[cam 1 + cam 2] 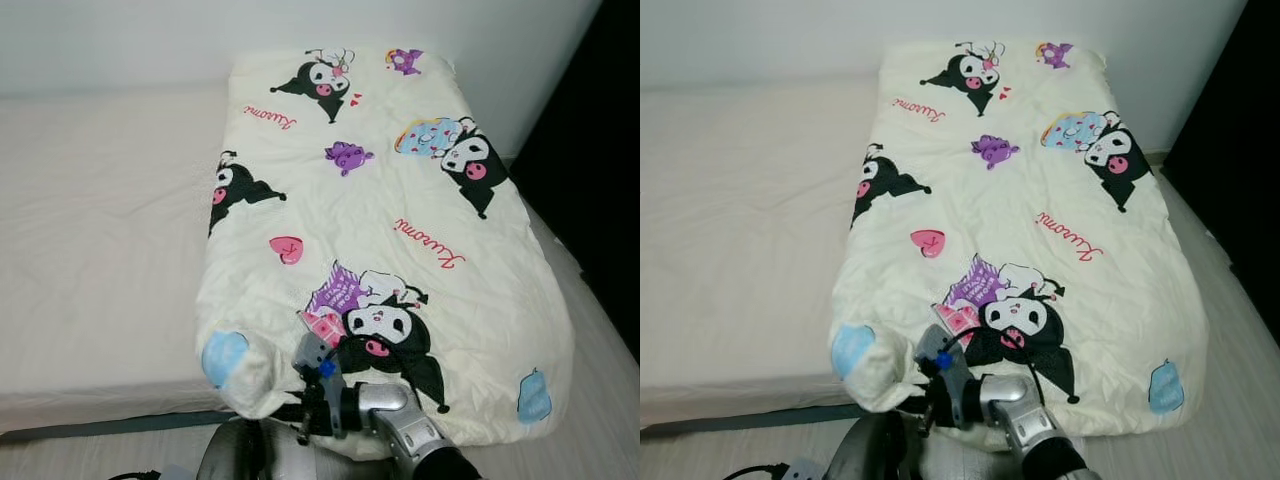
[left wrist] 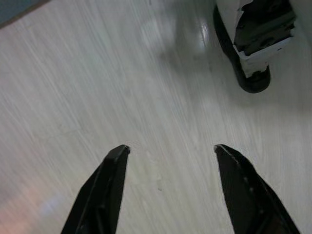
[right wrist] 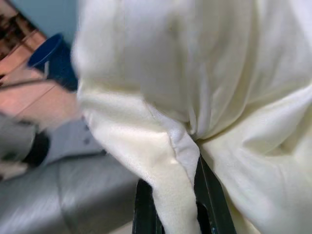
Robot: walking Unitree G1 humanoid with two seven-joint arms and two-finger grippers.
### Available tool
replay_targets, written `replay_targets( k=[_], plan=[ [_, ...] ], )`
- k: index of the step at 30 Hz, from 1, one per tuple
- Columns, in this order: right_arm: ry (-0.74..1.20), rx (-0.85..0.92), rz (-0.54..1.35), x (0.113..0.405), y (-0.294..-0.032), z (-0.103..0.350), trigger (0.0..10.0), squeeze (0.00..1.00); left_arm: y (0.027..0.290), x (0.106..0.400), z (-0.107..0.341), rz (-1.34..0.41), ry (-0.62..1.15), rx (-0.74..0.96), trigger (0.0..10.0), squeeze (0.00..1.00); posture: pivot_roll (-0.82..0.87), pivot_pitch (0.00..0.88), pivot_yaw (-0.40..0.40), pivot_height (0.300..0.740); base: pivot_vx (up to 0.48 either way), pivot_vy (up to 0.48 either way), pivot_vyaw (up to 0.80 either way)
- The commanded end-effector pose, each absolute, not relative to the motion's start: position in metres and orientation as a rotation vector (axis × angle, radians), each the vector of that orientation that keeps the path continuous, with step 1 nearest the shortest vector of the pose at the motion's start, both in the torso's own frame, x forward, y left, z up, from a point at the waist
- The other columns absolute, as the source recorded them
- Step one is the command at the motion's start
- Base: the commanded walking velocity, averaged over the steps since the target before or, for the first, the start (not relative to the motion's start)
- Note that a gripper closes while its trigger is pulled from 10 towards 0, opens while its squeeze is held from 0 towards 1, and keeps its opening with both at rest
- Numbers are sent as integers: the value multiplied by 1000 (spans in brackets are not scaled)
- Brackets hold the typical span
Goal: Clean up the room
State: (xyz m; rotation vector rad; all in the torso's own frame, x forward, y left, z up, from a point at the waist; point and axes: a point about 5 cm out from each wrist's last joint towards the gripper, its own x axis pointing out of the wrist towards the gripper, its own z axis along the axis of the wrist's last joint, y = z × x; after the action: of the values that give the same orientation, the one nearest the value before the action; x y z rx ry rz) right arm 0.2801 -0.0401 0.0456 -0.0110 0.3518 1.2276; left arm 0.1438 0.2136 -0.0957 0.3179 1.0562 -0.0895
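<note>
Right gripper (image 3: pixel 178 214) clenched on cream cartoon quilt's (image 1: pixel 400 200) near edge, bed (image 1: pixel 100 230) beneath; left gripper (image 2: pixel 168 161) spread above wood floor (image 2: pixel 97 73).

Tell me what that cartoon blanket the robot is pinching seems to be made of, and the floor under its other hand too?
The blanket looks like soft padded fabric, likely cotton or microfibre: matte cream cloth with printed characters, puffy and creased. The right gripper is shut on a fold of it, which bunches limply. The floor under the open left gripper looks like pale wood or wood-look laminate, with fine grain lines and a slight sheen.
</note>
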Motion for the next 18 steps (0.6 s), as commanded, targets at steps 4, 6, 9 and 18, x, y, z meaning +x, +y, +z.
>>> replay_targets(
  k=[4, 6, 9, 18],
  plan=[
    [363, 37, 1197, 277, -32, 43, 10000, 118, 212, 128, -102, -92, 1115, 309, 10000, 0, -18, 271, 24, 601, 0, 0, 0],
    [365, 46, 1198, 277, -30, 44, 10000, 118, 212, 128, -102, -91, 1116, 309, 10000, 0, -18, 271, 24, 601, 0, 0, 0],
    [372, 71, 1191, 276, -23, 43, 10000, 969, 213, 128, -102, -88, 1118, 311, 10000, 0, -20, 267, 20, 601, 0, 0, 0],
    [457, 34, 1394, 251, -8, 31, 10000, 1000, 213, 127, -102, -82, 1123, 309, 10000, 0, -19, 256, 14, 601, 0, 0, 0]
  ],
)
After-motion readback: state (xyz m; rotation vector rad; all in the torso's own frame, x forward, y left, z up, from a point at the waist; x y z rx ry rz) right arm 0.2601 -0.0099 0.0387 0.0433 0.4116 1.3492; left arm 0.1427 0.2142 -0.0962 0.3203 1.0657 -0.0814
